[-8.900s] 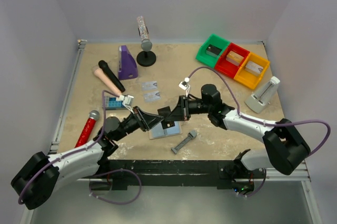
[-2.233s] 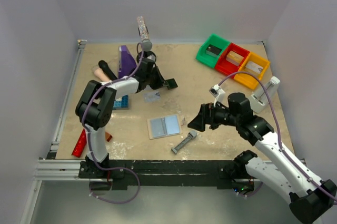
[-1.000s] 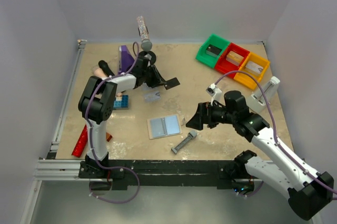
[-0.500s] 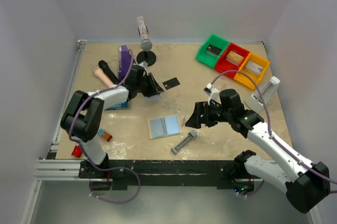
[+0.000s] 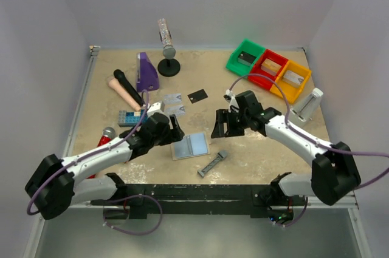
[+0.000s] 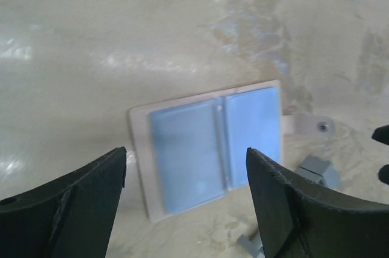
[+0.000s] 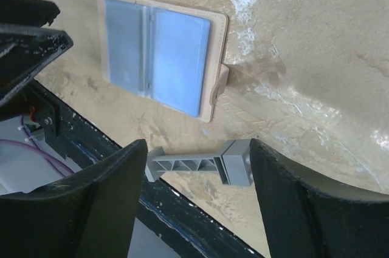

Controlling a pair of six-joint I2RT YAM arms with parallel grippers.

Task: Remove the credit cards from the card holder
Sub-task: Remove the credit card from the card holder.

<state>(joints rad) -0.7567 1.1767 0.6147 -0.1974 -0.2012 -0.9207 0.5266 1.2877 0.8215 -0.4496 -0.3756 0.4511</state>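
Card holder (image 5: 190, 146) lies open and flat near the table's front, left gripper (image 6: 186, 152) and right gripper (image 7: 198, 144) flanking it, both spread and empty, grey credit cards (image 5: 177, 108) and black card (image 5: 197, 95) lying beyond; cards judged light, stiff and slick, so pinch an exposed edge.

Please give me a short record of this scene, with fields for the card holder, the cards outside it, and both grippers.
card holder: open, lying flat
pale grey cards: two, outside, just beyond the holder
black card: one visible, further back, apart
left gripper: open, empty, by the holder's left edge
right gripper: open, empty, to the holder's right
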